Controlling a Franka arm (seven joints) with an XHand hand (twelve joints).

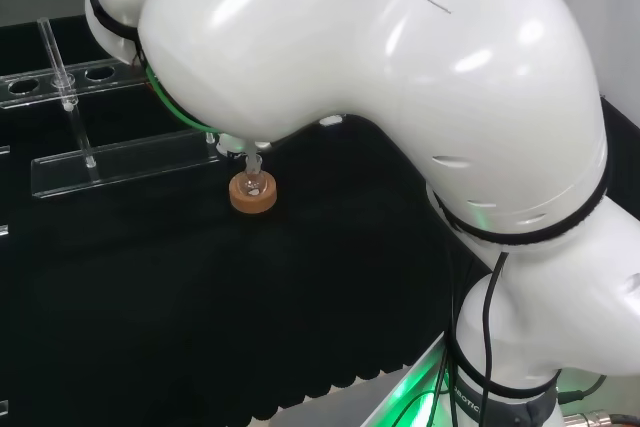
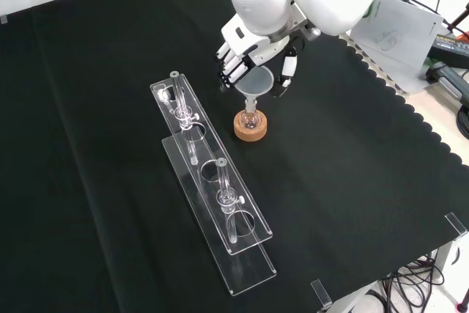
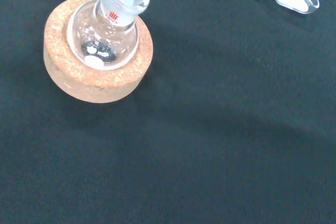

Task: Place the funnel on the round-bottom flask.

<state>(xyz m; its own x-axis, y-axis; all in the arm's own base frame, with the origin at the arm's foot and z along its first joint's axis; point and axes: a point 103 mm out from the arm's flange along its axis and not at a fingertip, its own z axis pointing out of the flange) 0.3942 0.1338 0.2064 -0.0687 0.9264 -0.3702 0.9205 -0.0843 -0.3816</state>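
Robot hand (image 2: 253, 53), at top centre of the front view, curls fingers and thumb around the funnel (image 2: 257, 83). Its stem sits in the round-bottom flask (image 2: 250, 116) on a cork ring (image 2: 250, 130) just below

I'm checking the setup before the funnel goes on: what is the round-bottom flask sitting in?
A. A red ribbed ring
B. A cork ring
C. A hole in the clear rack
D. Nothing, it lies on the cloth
B: the flask stands upright in a brown cork ring on the black cloth, apart from the clear rack.
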